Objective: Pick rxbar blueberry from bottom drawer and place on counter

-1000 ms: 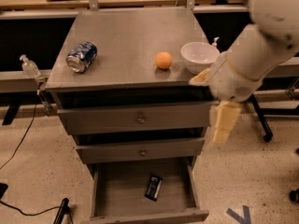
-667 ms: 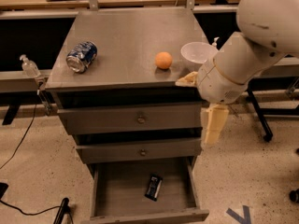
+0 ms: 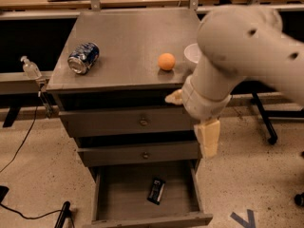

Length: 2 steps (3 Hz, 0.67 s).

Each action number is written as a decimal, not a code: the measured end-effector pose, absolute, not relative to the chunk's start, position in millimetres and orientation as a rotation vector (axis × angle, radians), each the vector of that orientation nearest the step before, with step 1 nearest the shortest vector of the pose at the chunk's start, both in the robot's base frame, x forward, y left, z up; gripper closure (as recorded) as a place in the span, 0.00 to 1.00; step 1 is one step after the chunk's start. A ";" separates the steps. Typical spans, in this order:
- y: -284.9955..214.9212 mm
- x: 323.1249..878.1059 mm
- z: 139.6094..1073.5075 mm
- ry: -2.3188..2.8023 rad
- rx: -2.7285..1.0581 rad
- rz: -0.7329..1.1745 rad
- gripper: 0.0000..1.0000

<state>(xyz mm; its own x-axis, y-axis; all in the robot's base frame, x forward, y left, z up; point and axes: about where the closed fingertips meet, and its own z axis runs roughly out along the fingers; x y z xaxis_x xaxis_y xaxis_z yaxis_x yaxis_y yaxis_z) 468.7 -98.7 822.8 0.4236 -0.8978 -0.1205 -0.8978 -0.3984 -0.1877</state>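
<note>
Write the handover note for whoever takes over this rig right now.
Gripper: hangs at the cabinet's right front, above the open bottom drawer, apart from the bar.
Rxbar blueberry: lies flat in that drawer, right of centre.
Counter: holds a soda can, an orange ball and a white bowl.
Done: drawer open.
Left: reach down, grasp the bar, lift it, set it on the counter.

Arm (image 3: pixel 247 42) is showing a bulky, smooth off-white shell, rounded like a barrel. Two small dark round holes (image 3: pixel 252 32) are marking its upper face. A paler wrist collar (image 3: pixel 204 103) is ringing the shell's 7 o'clock end. Gripper (image 3: pixel 207 137) is sitting at 4 o'clock from the view's centre, looking cream, blocky and tapered. A second cream tab (image 3: pixel 174 98) is jutting out at the collar's 9 o'clock.
</note>
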 end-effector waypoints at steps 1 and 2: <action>-133.9 483.7 766.3 1.322 -2.671 -0.259 0.00; -143.7 500.5 763.3 1.163 -2.747 -0.404 0.00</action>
